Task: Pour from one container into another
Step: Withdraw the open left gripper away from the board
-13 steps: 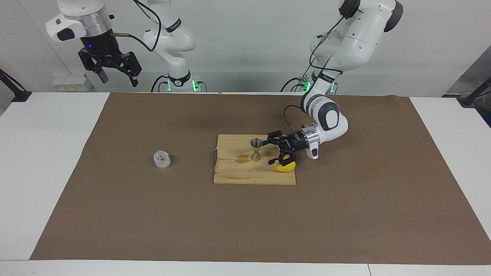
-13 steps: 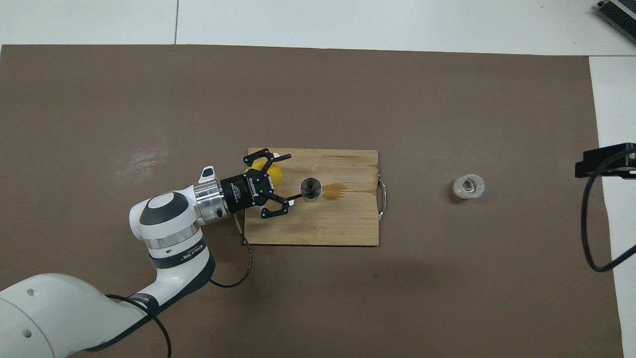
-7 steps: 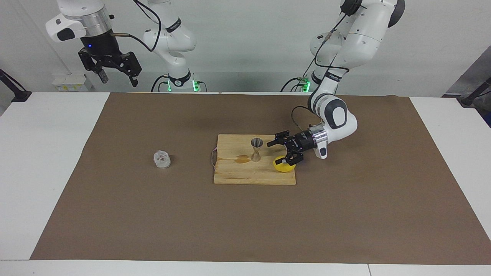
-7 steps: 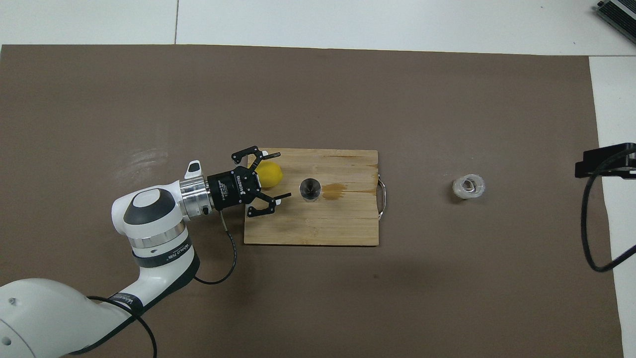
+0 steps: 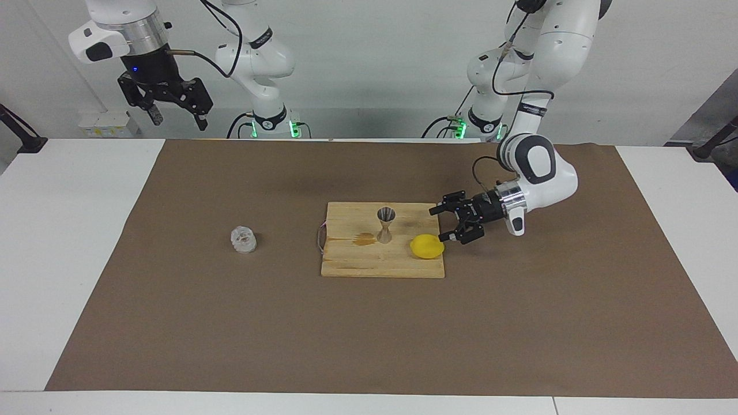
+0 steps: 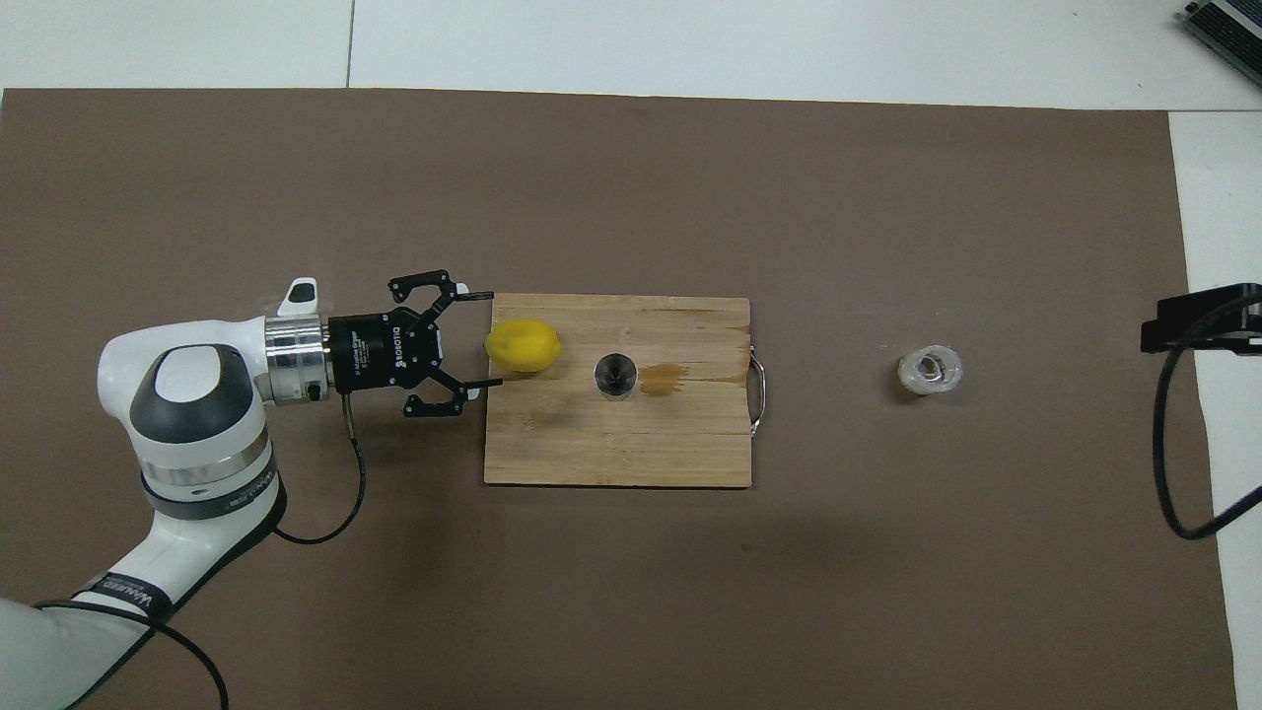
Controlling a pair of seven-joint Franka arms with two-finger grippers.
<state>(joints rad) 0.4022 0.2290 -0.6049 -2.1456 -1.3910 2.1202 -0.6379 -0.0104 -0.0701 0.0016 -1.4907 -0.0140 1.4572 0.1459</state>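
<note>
Heads up: your glass cup (image 5: 243, 240) sits on the mat toward the right arm's end, well apart from the jigger (image 5: 386, 224) upright on the cutting board (image 5: 357, 265). Right gripper (image 5: 176, 115) is spread, up high, nearer the cup. Left gripper (image 5: 451, 225) is spread too, empty, beside the lemon (image 5: 427, 246). Nothing's blocking.

The small clear glass cup (image 5: 243, 240) (image 6: 930, 370) has a bumpy, crinkly side and stands upright on the brown mat, left of the middle in the facing view. The shiny steel jigger (image 5: 386, 225) (image 6: 616, 375) looks like two cones joined at a thin waist. It stands upright on the wooden board (image 5: 357, 262) (image 6: 611, 454), near the middle of both views.
</note>
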